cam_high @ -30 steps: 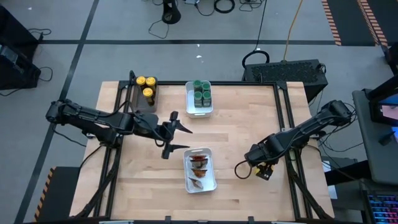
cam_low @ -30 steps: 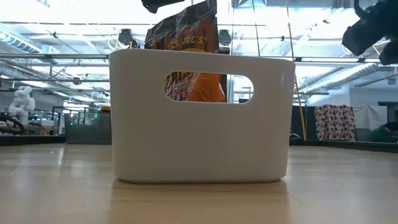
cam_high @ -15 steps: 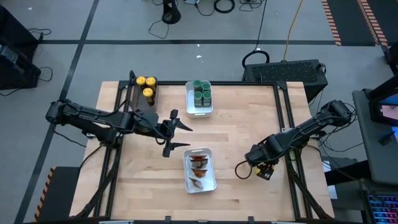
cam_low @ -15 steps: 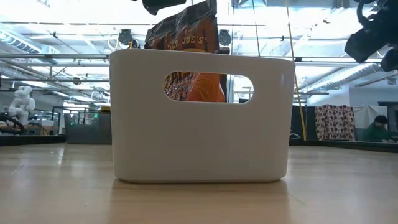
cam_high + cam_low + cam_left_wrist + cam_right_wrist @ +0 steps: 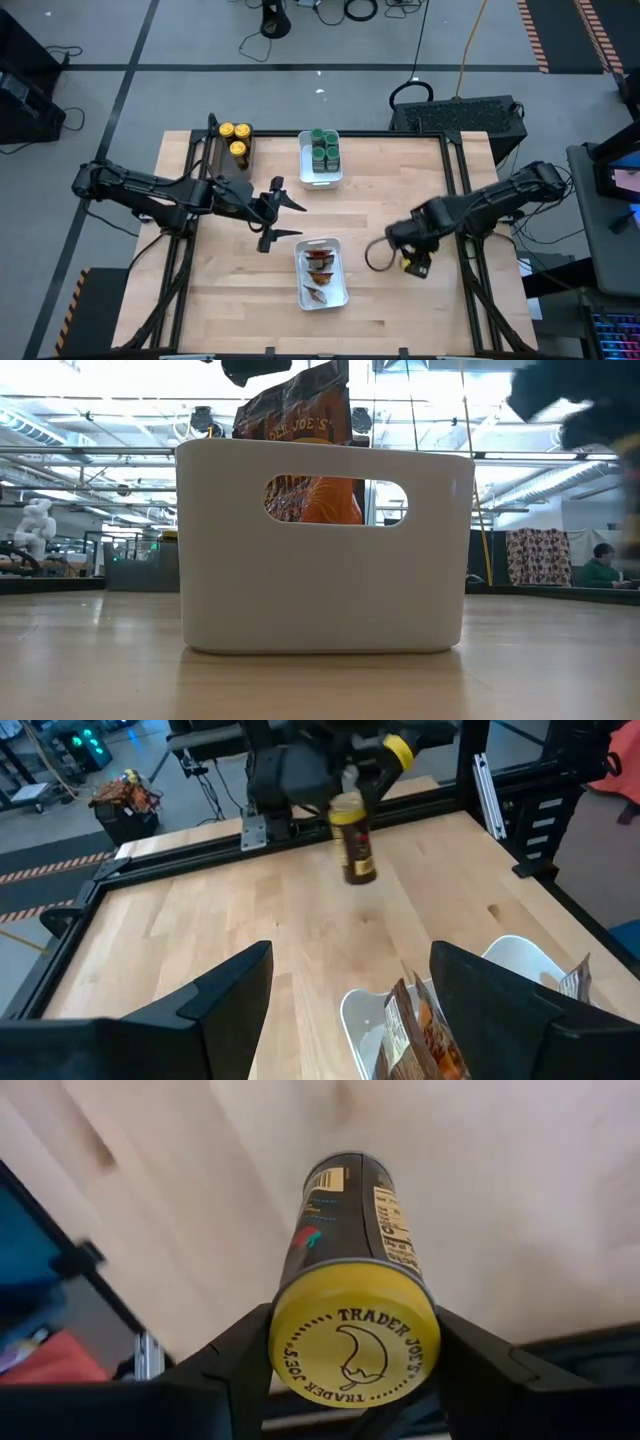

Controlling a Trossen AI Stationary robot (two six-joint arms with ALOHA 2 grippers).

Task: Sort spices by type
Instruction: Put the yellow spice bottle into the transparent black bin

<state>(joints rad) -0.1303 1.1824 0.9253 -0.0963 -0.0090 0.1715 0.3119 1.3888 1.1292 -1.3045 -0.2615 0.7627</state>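
left gripper (image 5: 283, 220) hovered spread left of the packet bin (image 5: 341, 290); right gripper (image 5: 414, 262) pinched a jar (image 5: 411, 265). tray (image 5: 222, 160) held three yellow jars; four green ones filled another bin (image 5: 306, 178). right wrist: fingers (image 5: 232, 1370) clamped the yellow-lidded jar.

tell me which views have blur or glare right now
Low view: the right arm smears into a dark streak at upper right, and bright ceiling lights wash out the top. Left wrist view: the yellow-lidded jar in the right gripper is motion-blurred. High view: the table is evenly lit and sharp.
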